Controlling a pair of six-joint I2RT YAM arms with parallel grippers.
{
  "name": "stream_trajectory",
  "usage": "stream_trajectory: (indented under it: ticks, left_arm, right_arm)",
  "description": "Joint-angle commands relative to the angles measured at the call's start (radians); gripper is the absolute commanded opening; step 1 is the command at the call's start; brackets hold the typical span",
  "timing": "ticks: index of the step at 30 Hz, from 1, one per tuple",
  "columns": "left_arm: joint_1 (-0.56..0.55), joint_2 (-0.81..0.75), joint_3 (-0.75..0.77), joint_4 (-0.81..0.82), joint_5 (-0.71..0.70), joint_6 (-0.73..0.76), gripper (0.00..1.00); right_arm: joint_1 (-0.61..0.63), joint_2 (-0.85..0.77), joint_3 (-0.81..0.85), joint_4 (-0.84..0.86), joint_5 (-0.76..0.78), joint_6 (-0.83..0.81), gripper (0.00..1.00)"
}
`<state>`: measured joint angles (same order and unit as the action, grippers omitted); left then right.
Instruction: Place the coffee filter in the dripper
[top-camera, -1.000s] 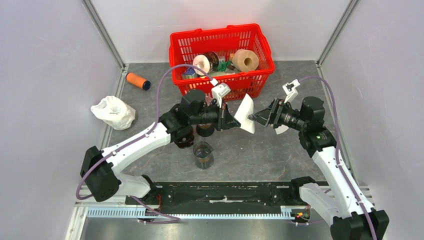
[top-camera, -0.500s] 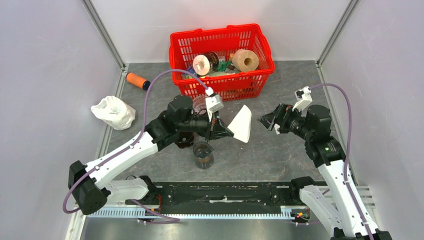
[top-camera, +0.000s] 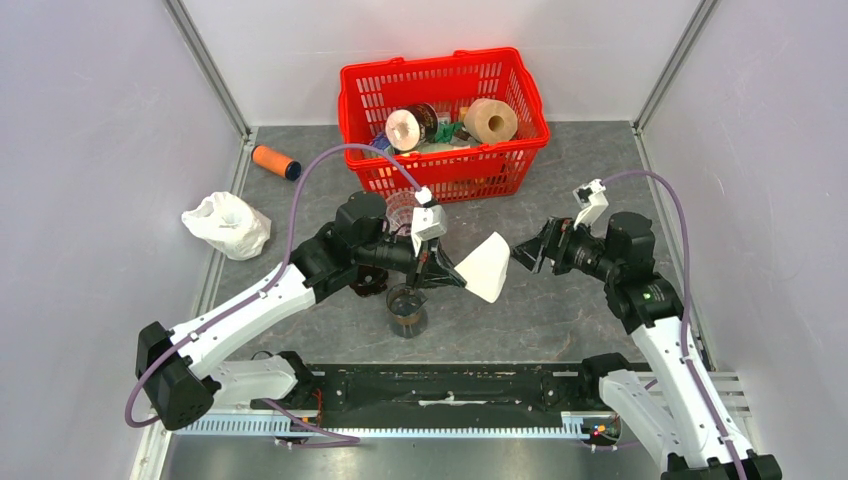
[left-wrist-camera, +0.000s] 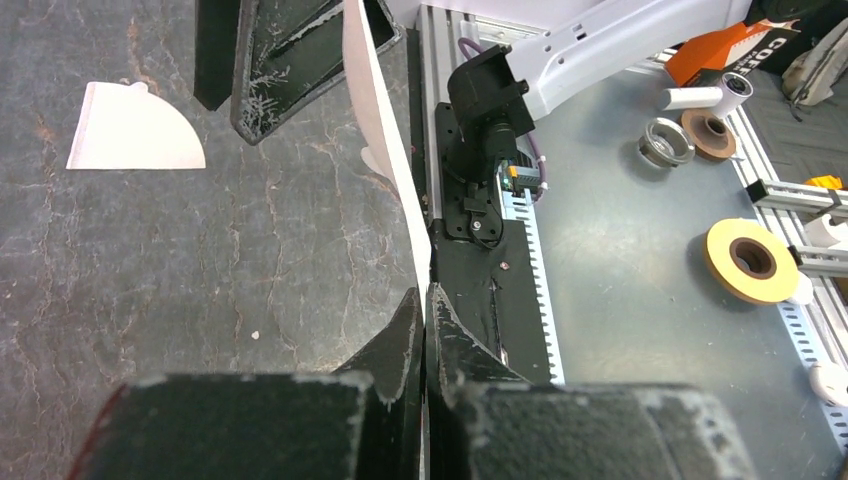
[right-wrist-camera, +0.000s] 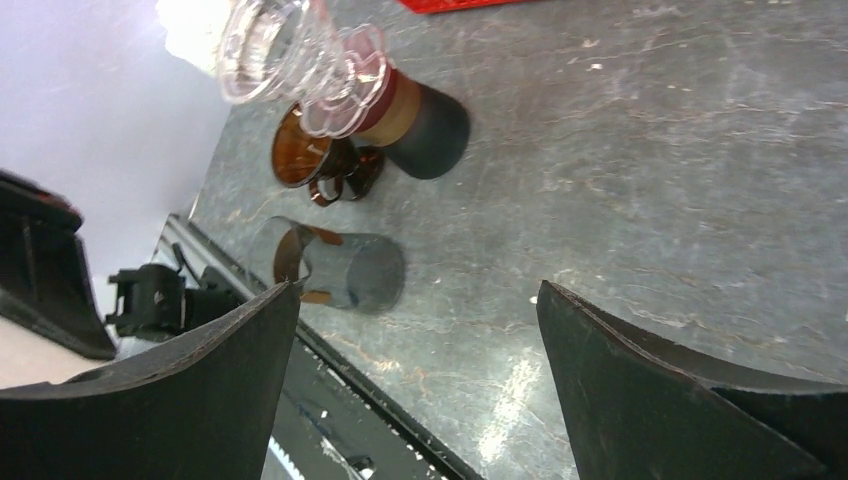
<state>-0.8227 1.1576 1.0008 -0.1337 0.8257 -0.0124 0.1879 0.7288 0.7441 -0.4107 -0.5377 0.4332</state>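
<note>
A white coffee filter hangs in the air at mid-table, pinched at its edge by my left gripper, which is shut on it. The left wrist view shows the filter edge-on, rising from the closed fingertips. My right gripper faces the filter from the right, open and just apart from it; nothing sits between its fingers. The clear dripper rests on a dark cylinder, behind my left wrist.
A second filter lies flat on the table. A glass and a brown cup stand near the dripper. The red basket with tape rolls is behind, an orange cylinder and a white bag at left.
My right gripper opened a little wider and drew back slightly to the right. My left gripper carried the filter toward the near edge and tilted it.
</note>
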Motion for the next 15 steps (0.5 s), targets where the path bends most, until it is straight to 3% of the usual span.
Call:
stream_trajectory:
  ticks: [1, 10, 15]
  left_arm:
    - [-0.005, -0.007, 0.025, 0.002, 0.043, 0.056, 0.02]
    - [-0.006, -0.009, 0.026, 0.008, -0.022, 0.038, 0.02]
    - [-0.006, -0.005, 0.012, 0.063, -0.140, -0.042, 0.02]
  right_arm:
    - [0.005, -0.004, -0.007, 0.073, -0.159, -0.020, 0.97]
    - [0.005, -0.062, -0.038, 0.089, -0.240, -0.011, 0.97]
    - [0.005, -0.079, -0.047, 0.072, -0.214, -0.005, 0.97]
